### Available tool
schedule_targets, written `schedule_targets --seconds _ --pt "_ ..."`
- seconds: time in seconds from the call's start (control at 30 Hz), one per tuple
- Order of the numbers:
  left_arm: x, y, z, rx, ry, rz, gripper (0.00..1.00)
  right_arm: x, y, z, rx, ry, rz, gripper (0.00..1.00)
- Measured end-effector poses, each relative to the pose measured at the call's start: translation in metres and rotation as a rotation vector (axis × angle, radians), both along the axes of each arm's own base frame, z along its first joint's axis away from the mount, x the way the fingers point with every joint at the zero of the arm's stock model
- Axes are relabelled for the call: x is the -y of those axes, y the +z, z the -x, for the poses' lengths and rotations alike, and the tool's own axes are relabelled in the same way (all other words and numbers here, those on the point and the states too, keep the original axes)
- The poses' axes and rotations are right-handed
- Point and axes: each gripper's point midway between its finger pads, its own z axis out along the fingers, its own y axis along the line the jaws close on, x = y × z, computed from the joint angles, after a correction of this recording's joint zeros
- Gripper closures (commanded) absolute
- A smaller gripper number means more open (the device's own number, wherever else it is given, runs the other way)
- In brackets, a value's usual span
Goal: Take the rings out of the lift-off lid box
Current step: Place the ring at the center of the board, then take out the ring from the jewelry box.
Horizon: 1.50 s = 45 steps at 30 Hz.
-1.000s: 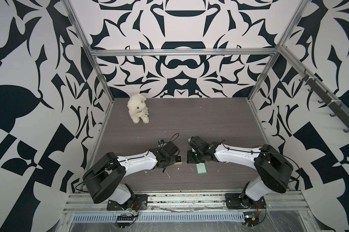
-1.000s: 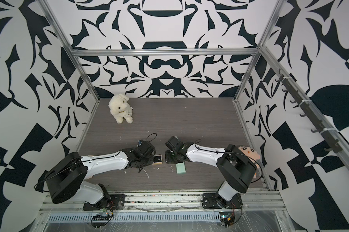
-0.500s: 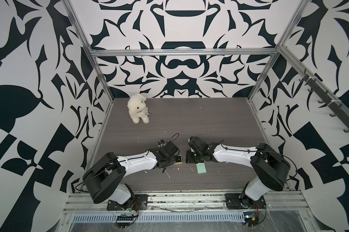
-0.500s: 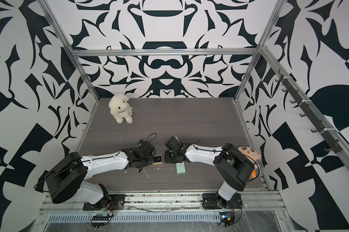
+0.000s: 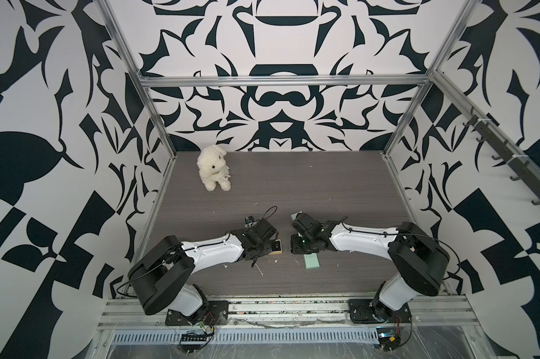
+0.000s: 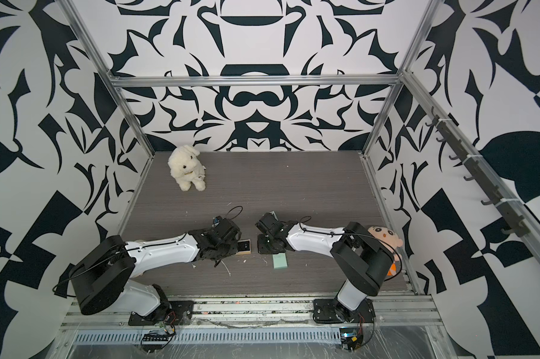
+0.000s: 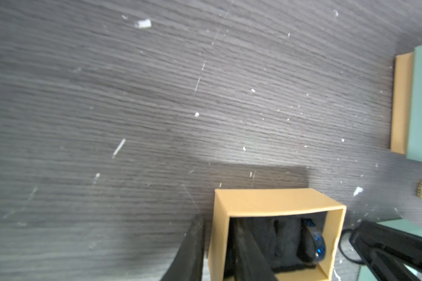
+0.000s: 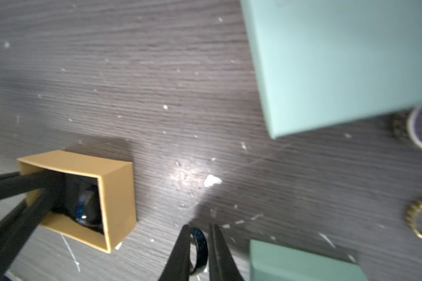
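Currently we judge the task partly complete. The tan box (image 7: 278, 204) stands open on the table (image 5: 293, 186), near the front edge and about midway between the left and right edges. A mint lid (image 5: 311, 261) lies just beside it, toward the front edge.

Status of the rings:
- One blue-black ring (image 7: 314, 243) sits upright in the box's black insert. It is not yet removed.
- One black ring (image 8: 200, 253) is outside the box, upright between the fingers of the right gripper (image 8: 199, 226), low over the table between the box and the mint lid.
- One gold-toned beaded ring (image 8: 421, 219) lies flat on the table, well apart from the box.
- One pale band (image 8: 421, 132) shows partly past the edge of a mint box part (image 8: 338, 60). We cannot identify it further.

We judge that the ring in hand needs setting down and the boxed ring needs extracting.

Arm pose: both arms reach low and forward from their bases at the front edge, and their wrists meet near the table's middle. The left gripper (image 7: 217, 245) is closed on one side wall of the box, with one finger inside and one outside, which braces it. The right gripper's jaws stand narrow around the black ring. We cannot tell whether they press on it or stand just clear.
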Motion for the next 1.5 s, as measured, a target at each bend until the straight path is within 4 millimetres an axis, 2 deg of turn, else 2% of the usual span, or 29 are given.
schedule_targets --seconds 0.17,0.43,0.57,0.77,0.9,1.1,1.5 --pt "0.0 0.0 0.0 0.0 0.0 0.0 0.75 0.003 0.005 0.0 0.008 0.004 0.01 0.74" --pt "-0.002 0.0 0.001 -0.003 0.001 -0.005 0.75 0.003 0.023 -0.002 0.039 0.005 -0.005 0.71" --pt "-0.001 0.0 0.001 -0.004 0.001 -0.004 0.75 -0.008 0.035 -0.003 0.056 0.022 -0.026 0.72" --pt "-0.001 0.0 0.001 -0.003 0.002 -0.002 0.75 -0.038 0.05 -0.001 0.066 0.073 -0.066 0.74" --pt "-0.001 0.0 0.001 -0.004 0.007 0.0 0.75 -0.05 0.043 0.0 0.041 0.091 -0.062 0.75" --pt "0.0 0.001 0.002 -0.002 0.011 0.015 0.75 -0.059 0.031 -0.001 0.01 0.095 -0.047 0.76" --pt "-0.001 0.001 0.004 0.007 0.018 0.052 0.76 -0.072 0.031 -0.008 0.017 0.092 -0.068 0.77"
